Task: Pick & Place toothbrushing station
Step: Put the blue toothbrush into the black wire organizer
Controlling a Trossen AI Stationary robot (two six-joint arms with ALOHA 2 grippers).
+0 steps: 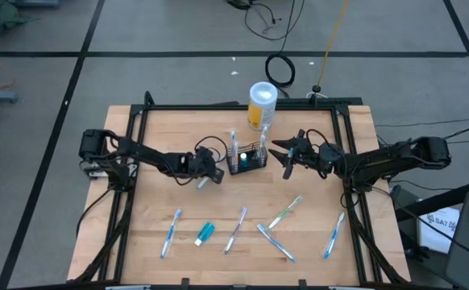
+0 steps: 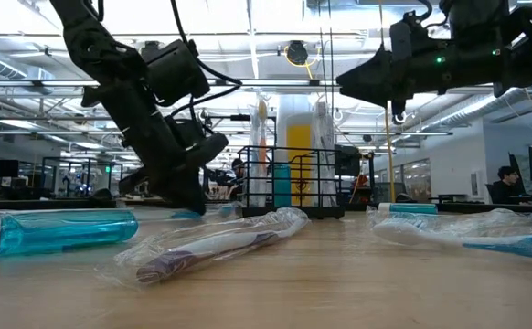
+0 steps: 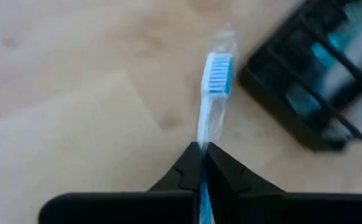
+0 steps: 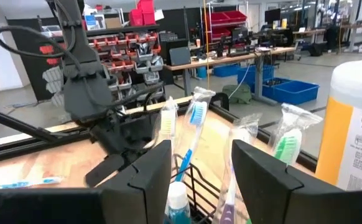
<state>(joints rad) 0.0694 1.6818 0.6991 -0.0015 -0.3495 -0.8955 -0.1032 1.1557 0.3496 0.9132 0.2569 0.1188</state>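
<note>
The left tool [image 3: 201,149] is pressed together on the handle of a wrapped blue toothbrush [image 3: 213,93] lying on the counter [image 1: 154,169]. The brush's long axis runs straight out ahead of the tool, bristle head farthest from it. The toothbrushing station [image 1: 247,159], a small black mesh basket already holding a few upright brushes and a small tube, sits just ahead of that tool and slightly off to one side of the brush's line, close beside the bristle end but apart from it. Judging by this, the coming move depends on lifting the brush, tipping it toward upright and carrying it the short way forward into the basket.

The right tool [image 1: 287,153] hangs above the counter on the basket's other side, its fingers spread and empty, pointing at the basket. Both arms are near the station, but only the left has something in its grip.

More wrapped brushes lie on the near side of both tools.
</note>
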